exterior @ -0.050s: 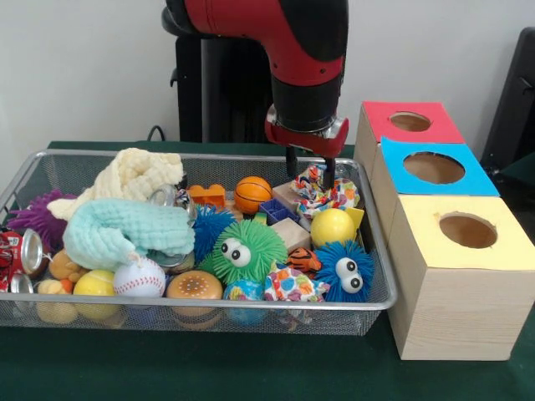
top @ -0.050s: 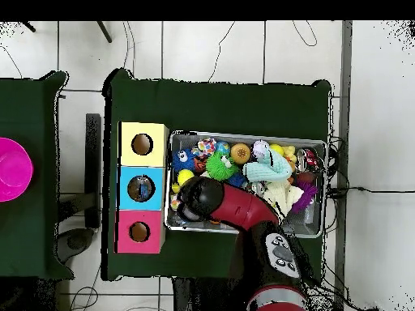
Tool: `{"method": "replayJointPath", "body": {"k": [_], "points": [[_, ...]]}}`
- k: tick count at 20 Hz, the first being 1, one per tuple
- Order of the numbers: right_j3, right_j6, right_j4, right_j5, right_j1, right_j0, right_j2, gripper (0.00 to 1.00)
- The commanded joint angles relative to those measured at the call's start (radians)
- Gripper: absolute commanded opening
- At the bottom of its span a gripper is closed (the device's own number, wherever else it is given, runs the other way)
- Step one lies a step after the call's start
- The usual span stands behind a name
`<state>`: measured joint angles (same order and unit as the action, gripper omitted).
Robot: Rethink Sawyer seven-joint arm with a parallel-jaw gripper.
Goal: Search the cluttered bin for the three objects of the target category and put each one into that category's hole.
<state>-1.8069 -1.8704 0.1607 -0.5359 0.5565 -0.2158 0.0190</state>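
My gripper (exterior @ -0.050s: 311, 170) hangs at the back right of the wire bin (exterior @ -0.050s: 368, 302), open, its fingertips just above a crumpled multicoloured cloth (exterior @ -0.050s: 334, 196). Nothing is held. Balls lie in the bin: a yellow ball (exterior @ -0.050s: 332, 226), a small basketball (exterior @ -0.050s: 252, 193) and a baseball (exterior @ -0.050s: 139, 277). Three wooden boxes stand beside the bin, with holes in a red top (exterior @ -0.050s: 410, 122), a blue top (exterior @ -0.050s: 433, 168) and a yellow top (exterior @ -0.050s: 467, 230). In the overhead view the arm (top @ -0.050s: 235, 206) hides the gripper.
The bin also holds a green fuzzy toy (exterior @ -0.050s: 247, 251), a blue fuzzy toy (exterior @ -0.050s: 344, 269), a purple one (exterior @ -0.050s: 38, 217), cream (exterior @ -0.050s: 125, 177) and mint (exterior @ -0.050s: 125, 230) cloths, a burger toy (exterior @ -0.050s: 194, 286), blocks and crushed cans (exterior @ -0.050s: 21, 251). A pink object (top @ -0.050s: 12, 168) sits on a side table.
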Motion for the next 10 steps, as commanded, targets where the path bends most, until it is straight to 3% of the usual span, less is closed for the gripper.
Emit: {"method": "replayJointPath", "body": {"k": [1,10], "points": [[-0.05,-0.138,0.009,0.151,-0.1,-0.015,-0.096,1.0],[-0.024,-0.145,-0.006,0.242,-0.142,0.024,-0.072,1.0]]}}
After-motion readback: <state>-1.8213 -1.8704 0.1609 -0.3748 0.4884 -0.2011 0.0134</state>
